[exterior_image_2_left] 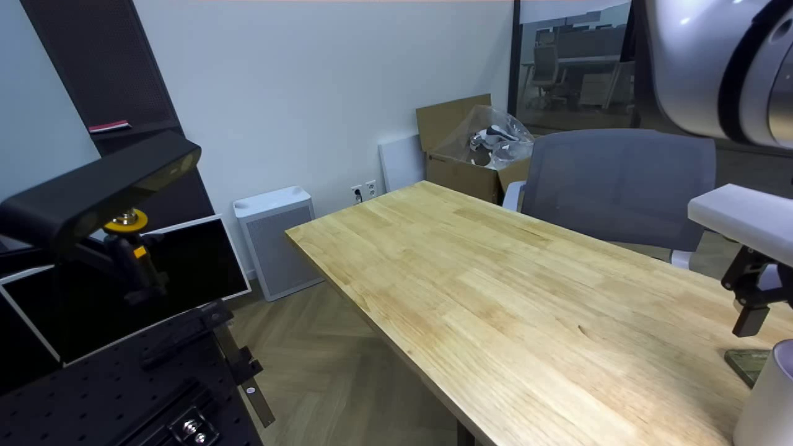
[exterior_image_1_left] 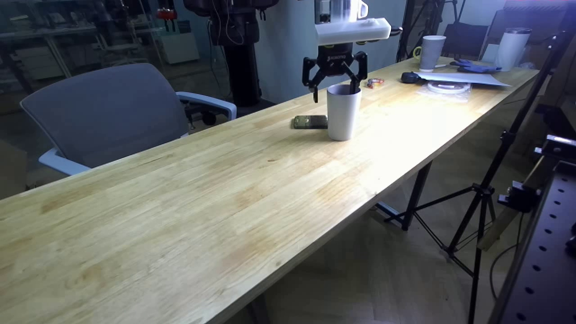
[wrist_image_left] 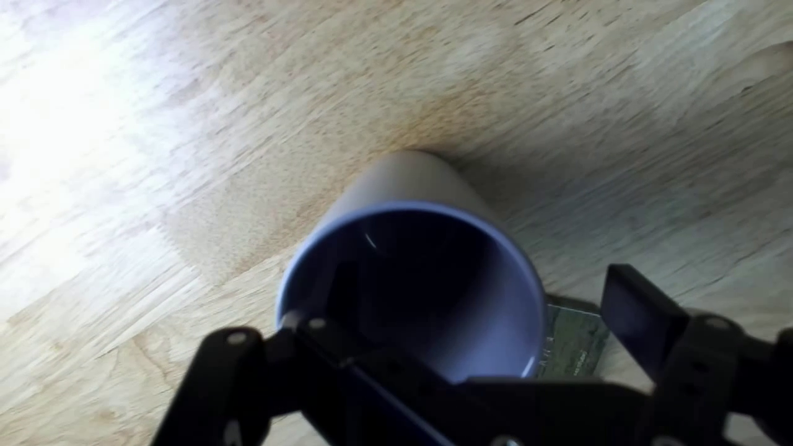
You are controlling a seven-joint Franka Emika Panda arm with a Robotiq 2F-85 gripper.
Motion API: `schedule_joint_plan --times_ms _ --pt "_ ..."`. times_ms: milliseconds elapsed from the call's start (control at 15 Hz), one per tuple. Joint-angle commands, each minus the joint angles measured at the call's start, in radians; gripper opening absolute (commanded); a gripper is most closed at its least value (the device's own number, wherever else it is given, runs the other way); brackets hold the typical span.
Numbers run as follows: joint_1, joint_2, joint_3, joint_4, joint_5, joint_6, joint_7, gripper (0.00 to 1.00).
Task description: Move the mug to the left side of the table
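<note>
A grey chair (exterior_image_1_left: 112, 112) stands along the desk (exterior_image_1_left: 180, 216), which carries a flat greenish object (exterior_image_1_left: 309, 121) just beside the upright mug (exterior_image_1_left: 343, 118), then, well apart, a textured cup (exterior_image_1_left: 431, 54); the fingers (exterior_image_1_left: 316, 95) are parted wide, one outside the mug's wall, one within it. An exterior view alone shows a white floor unit (exterior_image_2_left: 279, 248) and a cardboard box (exterior_image_2_left: 458, 176) near the desk's short edge. From there the desk stretches open to the greenish object.

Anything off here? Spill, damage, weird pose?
Only mildly: the open gripper straddles one side of the mug, one finger inside, one outside. Possibly deliberate, for a rim grasp. The mug stands upright on the table; I see no spill or damage.
</note>
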Motion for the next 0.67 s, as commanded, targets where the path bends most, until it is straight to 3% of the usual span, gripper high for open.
schedule_joint_plan --times_ms 0,133,200,267,600 --pt "-0.003 0.023 -0.001 0.031 -0.001 0.005 0.015 1.00" --pt "0.001 0.028 -0.004 0.034 -0.005 0.006 0.018 1.00" --pt "0.004 0.032 -0.007 0.035 -0.007 0.010 0.021 0.75" --pt "0.004 0.034 -0.008 0.036 -0.007 0.012 0.023 0.74" --pt "-0.002 0.037 -0.019 0.047 -0.005 0.004 0.028 0.39"
